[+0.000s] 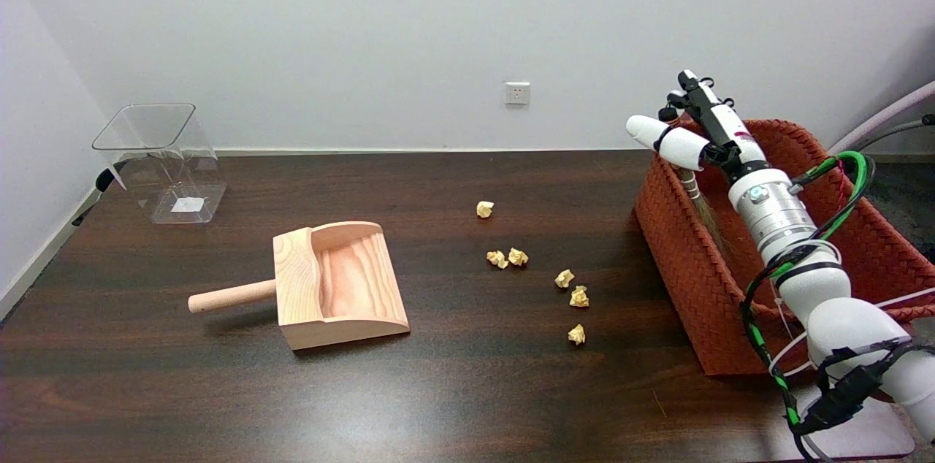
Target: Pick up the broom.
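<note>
My right hand (694, 128) is raised over the left rim of the orange woven basket (687, 288) at the table's right. Its open fingers are around the top of a small straw broom (703, 209). The broom leans below the hand, bristles pointing down into the basket. The handle is hidden by the fingers, and the bristle tips are cut off from view by the basket wall and my forearm.
A wooden dustpan (336, 286) lies left of centre, handle pointing left. Several crumpled paper scraps (577, 296) are scattered between it and the basket. A clear plastic bin (164, 160) stands at the far left corner. A wall socket (517, 93) is on the back wall.
</note>
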You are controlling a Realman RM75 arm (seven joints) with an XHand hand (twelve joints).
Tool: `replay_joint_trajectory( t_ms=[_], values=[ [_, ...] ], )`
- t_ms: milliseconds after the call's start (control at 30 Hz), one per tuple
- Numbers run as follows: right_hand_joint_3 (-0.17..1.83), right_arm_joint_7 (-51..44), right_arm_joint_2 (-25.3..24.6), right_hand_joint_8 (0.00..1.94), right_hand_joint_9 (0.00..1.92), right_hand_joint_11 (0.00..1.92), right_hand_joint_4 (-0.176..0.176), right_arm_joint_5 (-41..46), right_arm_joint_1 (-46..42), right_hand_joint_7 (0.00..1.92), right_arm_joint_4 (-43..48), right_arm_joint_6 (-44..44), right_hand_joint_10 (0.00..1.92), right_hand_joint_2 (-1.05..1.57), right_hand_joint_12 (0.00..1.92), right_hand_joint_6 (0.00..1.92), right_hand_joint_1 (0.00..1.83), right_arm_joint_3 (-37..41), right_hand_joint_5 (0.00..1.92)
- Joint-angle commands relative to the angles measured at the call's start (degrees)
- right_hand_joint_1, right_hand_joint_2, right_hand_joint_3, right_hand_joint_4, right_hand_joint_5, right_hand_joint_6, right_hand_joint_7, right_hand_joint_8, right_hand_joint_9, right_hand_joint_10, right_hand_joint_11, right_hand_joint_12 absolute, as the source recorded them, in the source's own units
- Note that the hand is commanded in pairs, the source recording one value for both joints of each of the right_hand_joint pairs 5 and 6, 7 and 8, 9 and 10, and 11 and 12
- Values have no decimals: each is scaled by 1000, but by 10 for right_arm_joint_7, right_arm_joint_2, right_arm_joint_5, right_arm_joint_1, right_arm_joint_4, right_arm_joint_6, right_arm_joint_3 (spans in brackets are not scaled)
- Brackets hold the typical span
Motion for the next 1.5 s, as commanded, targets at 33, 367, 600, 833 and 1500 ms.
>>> replay_joint_trajectory(
  t_ms=[33,367,600,833,1500],
  values=[
    [-175,0,-2,262,0,0,0,6,11,262,-29,-11,0,959,0,0,694,-4,0],
    [-175,0,-2,491,0,0,0,19,15,491,-45,-12,0,951,0,0,701,-15,0],
    [-175,1,-5,1000,185,185,0,19,17,1000,-52,-10,185,994,185,185,697,-17,185],
    [-175,1,-5,1485,717,717,0,13,19,1485,-54,-5,717,1057,717,717,666,-17,717],
    [-175,2,-20,1920,1900,1900,0,-50,-3,1920,-3,112,1900,1044,1900,1900,773,0,1900]
  ],
)
